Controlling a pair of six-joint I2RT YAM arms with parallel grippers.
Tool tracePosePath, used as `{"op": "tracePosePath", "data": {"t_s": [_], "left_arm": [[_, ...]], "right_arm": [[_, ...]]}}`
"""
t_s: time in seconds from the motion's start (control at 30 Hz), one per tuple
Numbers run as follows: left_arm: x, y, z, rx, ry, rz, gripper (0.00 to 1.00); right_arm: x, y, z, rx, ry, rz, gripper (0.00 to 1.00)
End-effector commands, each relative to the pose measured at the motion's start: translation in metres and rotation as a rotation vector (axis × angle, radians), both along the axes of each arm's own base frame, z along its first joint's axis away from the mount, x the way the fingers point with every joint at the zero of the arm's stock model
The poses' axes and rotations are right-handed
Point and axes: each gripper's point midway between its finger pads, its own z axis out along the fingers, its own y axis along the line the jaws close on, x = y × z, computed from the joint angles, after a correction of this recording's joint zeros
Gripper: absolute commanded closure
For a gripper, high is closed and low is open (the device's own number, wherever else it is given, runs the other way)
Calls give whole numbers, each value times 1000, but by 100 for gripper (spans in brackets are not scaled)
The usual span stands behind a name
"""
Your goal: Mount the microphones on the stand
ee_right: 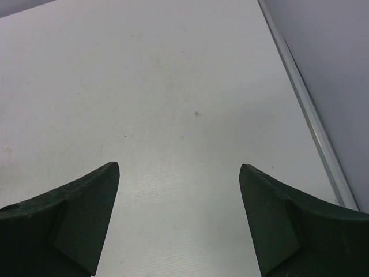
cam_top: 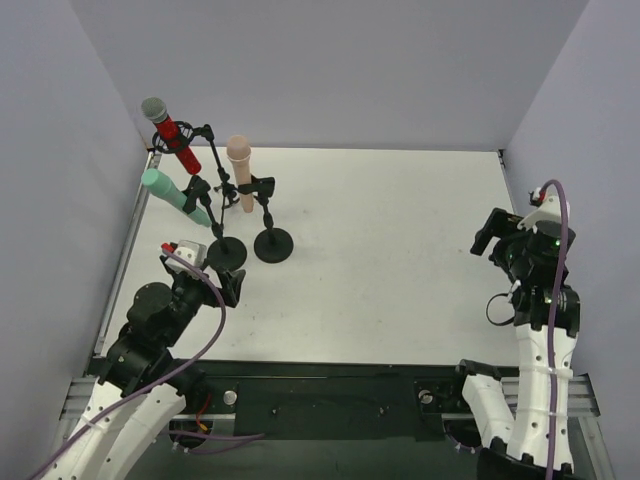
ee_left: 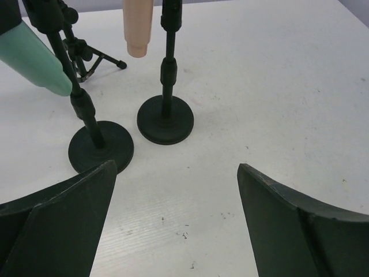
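Three microphones sit in black stands at the back left. The red microphone [cam_top: 172,133] with its grey mesh head leans in the rearmost stand [cam_top: 205,135]. A clip on the stand with the round base [cam_top: 226,254] holds the mint-green microphone [cam_top: 172,194]. The peach-pink microphone [cam_top: 239,170] stands upright in the stand with the round base [cam_top: 273,245]. My left gripper [cam_top: 228,287] is open and holds nothing, just in front of those bases. In the left wrist view the gripper [ee_left: 177,167] faces both bases [ee_left: 101,149] [ee_left: 165,119], the mint-green microphone [ee_left: 31,57] and the peach-pink microphone [ee_left: 138,26]. My right gripper [cam_top: 497,232] [ee_right: 179,166] is open over bare table at the right.
Grey walls close the white table [cam_top: 400,250] in on three sides. A metal rail [ee_right: 311,121] runs along the table's right edge, close to the right gripper. A tripod leg [ee_left: 92,57] of the rearmost stand reaches out behind the round bases.
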Motion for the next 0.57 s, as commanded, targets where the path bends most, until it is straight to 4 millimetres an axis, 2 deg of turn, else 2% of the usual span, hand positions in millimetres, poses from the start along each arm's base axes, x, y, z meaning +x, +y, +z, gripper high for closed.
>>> {"op": "tracePosePath", "data": {"t_s": [0.0, 0.03, 0.1, 0.23, 0.53], "left_arm": [[3, 16, 8, -1, -39, 86, 3], [4, 16, 8, 0, -38, 86, 3], [4, 15, 7, 6, -38, 81, 3], [4, 17, 8, 7, -44, 86, 3], [8, 18, 5, 15, -34, 98, 3]], "right_arm": [[-9, -29, -17, 43, -50, -250, 20], [-7, -21, -13, 60, -82, -205, 20], [-8, -17, -20, 60, -71, -175, 18], [-5, -10, -26, 78, -83, -142, 14], [-2, 3, -39, 118, -101, -65, 14]]}}
